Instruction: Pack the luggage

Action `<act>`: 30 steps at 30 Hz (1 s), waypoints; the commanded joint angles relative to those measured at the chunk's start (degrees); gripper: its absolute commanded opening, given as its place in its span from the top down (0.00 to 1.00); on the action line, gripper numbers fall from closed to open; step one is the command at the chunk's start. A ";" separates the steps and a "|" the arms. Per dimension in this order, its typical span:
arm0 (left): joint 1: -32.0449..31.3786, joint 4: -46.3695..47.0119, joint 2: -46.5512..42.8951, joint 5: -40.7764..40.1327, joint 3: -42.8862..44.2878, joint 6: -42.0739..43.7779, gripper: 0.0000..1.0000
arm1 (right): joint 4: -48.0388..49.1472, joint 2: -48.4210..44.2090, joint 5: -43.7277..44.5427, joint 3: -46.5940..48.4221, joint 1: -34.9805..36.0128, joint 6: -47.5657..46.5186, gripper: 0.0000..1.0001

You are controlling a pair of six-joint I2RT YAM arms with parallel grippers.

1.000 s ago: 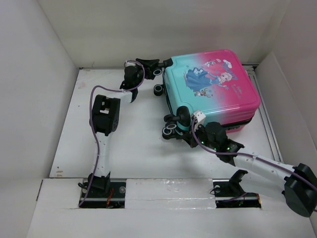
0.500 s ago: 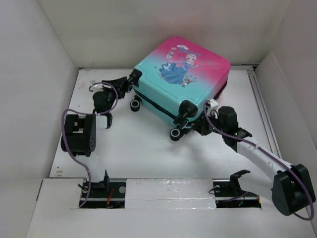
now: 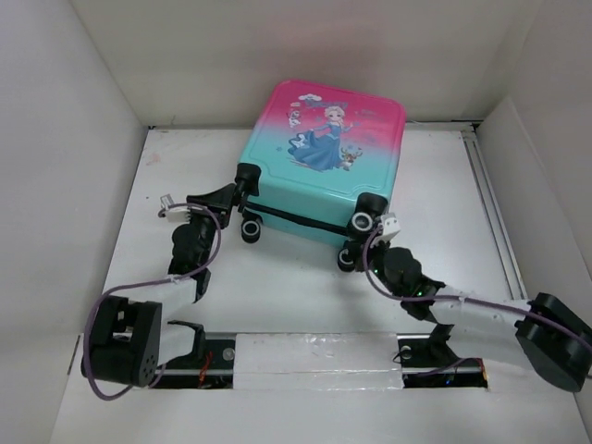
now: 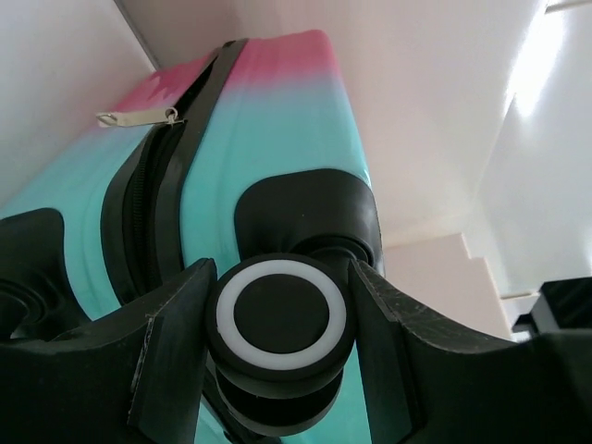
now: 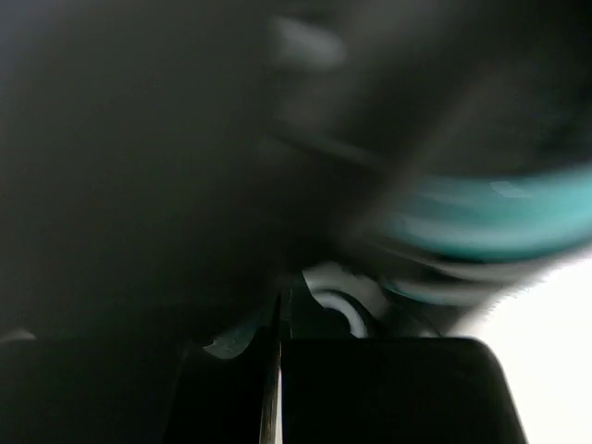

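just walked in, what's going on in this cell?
Both arms are handling the luggage, which is closed and lies print side up on the table, wheel end toward the arm bases. The left tool is clamped on a corner wheel, one finger on each side. The right tool is at the wheels on the other corner. Its wrist view is too dark and blurred to show its grip.

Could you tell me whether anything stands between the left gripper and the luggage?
Nothing visible does. The left gripper sits around a black-and-white wheel at a turquoise corner of the luggage, with its fingers close against either side of the wheel.
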 commanded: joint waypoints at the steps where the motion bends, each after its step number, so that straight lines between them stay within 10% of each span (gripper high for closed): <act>1: -11.23 -2.56 -6.11 2.60 3.15 5.12 1.00 | 15.99 3.83 14.82 1.50 8.98 -1.33 1.00; 10: -19.96 -3.99 -5.43 0.98 5.53 7.15 1.00 | 21.45 20.72 21.72 14.60 10.76 -8.01 1.00; 20: -35.96 -3.11 -2.79 -1.74 10.10 10.31 1.00 | 17.72 25.99 -16.16 17.36 11.64 -2.59 1.00; 24: -35.10 -6.95 -4.98 -3.85 10.98 11.81 1.00 | 17.14 20.22 -15.12 10.93 13.91 -0.01 1.00; 30: -30.87 -14.61 -12.88 -8.94 10.37 17.50 1.00 | -8.86 2.73 -1.84 9.69 9.90 -2.56 1.00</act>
